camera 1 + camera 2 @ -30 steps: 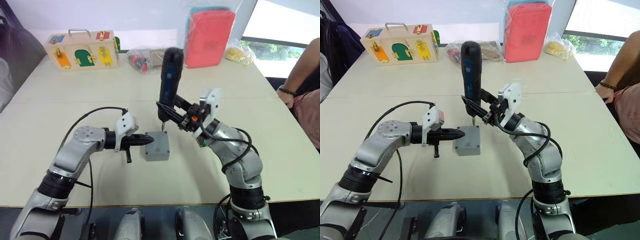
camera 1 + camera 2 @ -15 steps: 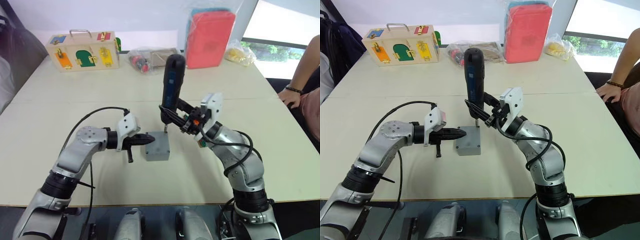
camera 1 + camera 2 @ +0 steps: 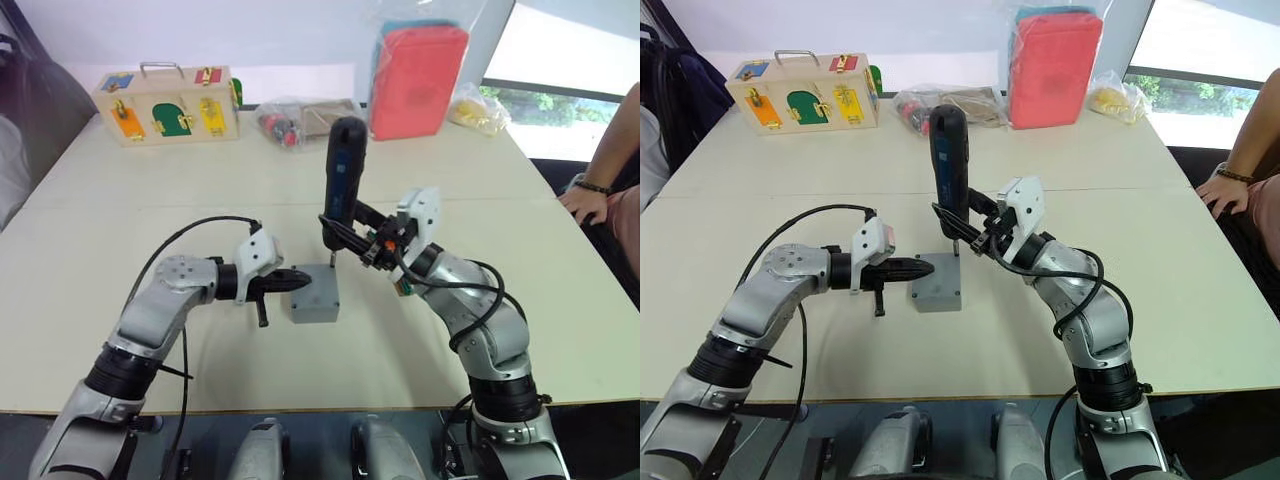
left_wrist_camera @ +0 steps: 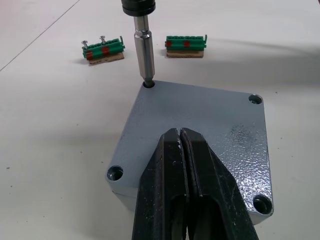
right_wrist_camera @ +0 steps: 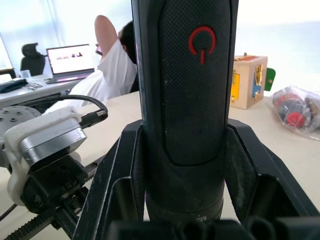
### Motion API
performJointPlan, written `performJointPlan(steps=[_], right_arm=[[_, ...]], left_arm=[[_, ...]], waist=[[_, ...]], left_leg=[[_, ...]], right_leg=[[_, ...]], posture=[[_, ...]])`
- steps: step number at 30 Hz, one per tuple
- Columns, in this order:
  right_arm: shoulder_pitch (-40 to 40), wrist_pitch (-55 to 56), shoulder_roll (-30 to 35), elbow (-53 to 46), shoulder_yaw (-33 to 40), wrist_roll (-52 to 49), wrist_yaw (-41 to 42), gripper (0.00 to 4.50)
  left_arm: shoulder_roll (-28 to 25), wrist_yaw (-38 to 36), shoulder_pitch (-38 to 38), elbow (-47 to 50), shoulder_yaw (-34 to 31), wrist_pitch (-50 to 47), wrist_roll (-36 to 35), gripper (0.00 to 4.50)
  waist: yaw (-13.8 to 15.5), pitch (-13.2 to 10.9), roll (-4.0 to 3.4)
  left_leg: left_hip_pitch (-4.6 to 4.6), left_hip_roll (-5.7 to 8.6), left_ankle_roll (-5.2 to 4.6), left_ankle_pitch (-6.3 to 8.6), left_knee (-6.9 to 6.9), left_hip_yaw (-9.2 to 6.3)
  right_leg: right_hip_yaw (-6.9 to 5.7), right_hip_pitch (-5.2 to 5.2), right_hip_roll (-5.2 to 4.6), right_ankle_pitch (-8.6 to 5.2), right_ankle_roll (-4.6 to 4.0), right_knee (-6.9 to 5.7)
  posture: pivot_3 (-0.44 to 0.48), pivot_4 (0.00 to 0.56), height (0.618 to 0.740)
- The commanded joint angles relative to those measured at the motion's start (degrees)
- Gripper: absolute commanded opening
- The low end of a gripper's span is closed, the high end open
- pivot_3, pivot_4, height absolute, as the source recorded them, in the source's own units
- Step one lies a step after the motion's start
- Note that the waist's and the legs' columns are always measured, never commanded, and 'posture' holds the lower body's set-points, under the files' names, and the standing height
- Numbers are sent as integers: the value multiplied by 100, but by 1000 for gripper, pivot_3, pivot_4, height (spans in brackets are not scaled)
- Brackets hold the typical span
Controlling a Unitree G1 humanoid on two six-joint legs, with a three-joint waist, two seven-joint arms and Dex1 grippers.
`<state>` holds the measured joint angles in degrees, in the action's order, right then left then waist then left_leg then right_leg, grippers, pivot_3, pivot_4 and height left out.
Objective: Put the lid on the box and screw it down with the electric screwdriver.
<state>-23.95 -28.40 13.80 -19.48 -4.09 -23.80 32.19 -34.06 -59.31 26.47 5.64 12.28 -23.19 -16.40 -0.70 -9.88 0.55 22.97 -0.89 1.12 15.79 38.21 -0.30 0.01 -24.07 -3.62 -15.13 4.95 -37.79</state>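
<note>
Currently the flat square grey plastic lid point(image 4: 200, 130) sits flush on the small square grey plastic box point(image 3: 315, 305), which rests near the middle of the pale tabletop point(image 3: 150, 180). Right end effector point(image 3: 350, 232) is clamped around the black cylindrical electric screwdriver point(image 3: 341, 170); tool's long axis stands close to upright, handle leaning slightly away from the robot, thin metal bit point(image 4: 144, 55) seated in the lid's far corner hole on the right arm's side. Left end effector point(image 3: 296, 279), fingers together, has its tip over the top of the lid, apparently bracing it. Three other corner holes look open; whether screws sit in them I cannot tell. Judgement: fastening at first corner; next corners lie nearer the left arm. Two green connector strips point(image 4: 102, 50) lie to the right of the box.
</note>
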Motion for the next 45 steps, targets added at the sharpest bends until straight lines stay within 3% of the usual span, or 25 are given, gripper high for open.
performJointPlan(steps=[1,3,10,15,28,32,37,41,45], right_arm=[[261,-569,-41,388,-273,125,-285,1575],[307,-642,-39,414,-329,126,-332,1575],[551,-835,100,539,-614,289,-438,1575],[661,-791,112,574,-661,319,-473,1575],[550,-608,181,460,-634,388,-444,1575],[357,-516,83,92,-368,136,-468,1575],[-734,-1586,43,-684,928,-1105,-1171,1575],[-1420,-2730,641,-659,1647,-1758,-1469,1575],[-1912,-4273,1542,-206,2060,-2087,-1645,1575]], left_arm=[[1,28,-127,-4,78,-37,103,0],[0,37,-151,10,81,-37,120,0],[-8,56,-226,2,102,0,211,0],[-6,59,-265,38,84,-11,249,0],[-14,53,-266,103,63,-85,234,0],[-7,45,-253,194,5,-160,145,0],[-99,-44,-91,726,-360,-521,-349,0],[-230,-106,135,1070,-614,-799,-705,0],[-444,-202,308,1319,-801,-936,-949,0]], waist=[[-2,5,3],[-4,33,7],[-6,131,11],[-6,188,36],[-6,210,40],[-3,206,35],[-3,114,28],[14,57,12],[2,34,6]], left_leg=[[-20,0,0,0,-5,0],[-77,-3,-10,7,-21,-1],[-97,-5,-24,15,-30,-9],[-182,-6,-29,19,-86,-11],[-193,-10,-29,19,-103,-16],[-182,-11,-29,19,-104,-17],[-143,-18,-26,17,-103,-19],[-40,-14,-13,8,-85,-24],[-11,-6,-12,8,-86,-19]], right_leg=[[0,21,1,-1,0,6],[-3,82,4,-6,-6,31],[-4,100,5,-14,-12,40],[-2,171,1,-33,-35,76],[-1,174,1,-40,-45,77],[-1,163,-1,-40,-45,77],[-1,123,-6,-38,-43,70],[-3,21,-6,-23,-26,48],[-3,-2,-11,-24,-26,56]], posture=[[0,150,730],[0,150,730],[0,150,730],[0,150,730],[0,150,730],[0,150,730],[0,150,730],[0,150,730],[0,150,730]])
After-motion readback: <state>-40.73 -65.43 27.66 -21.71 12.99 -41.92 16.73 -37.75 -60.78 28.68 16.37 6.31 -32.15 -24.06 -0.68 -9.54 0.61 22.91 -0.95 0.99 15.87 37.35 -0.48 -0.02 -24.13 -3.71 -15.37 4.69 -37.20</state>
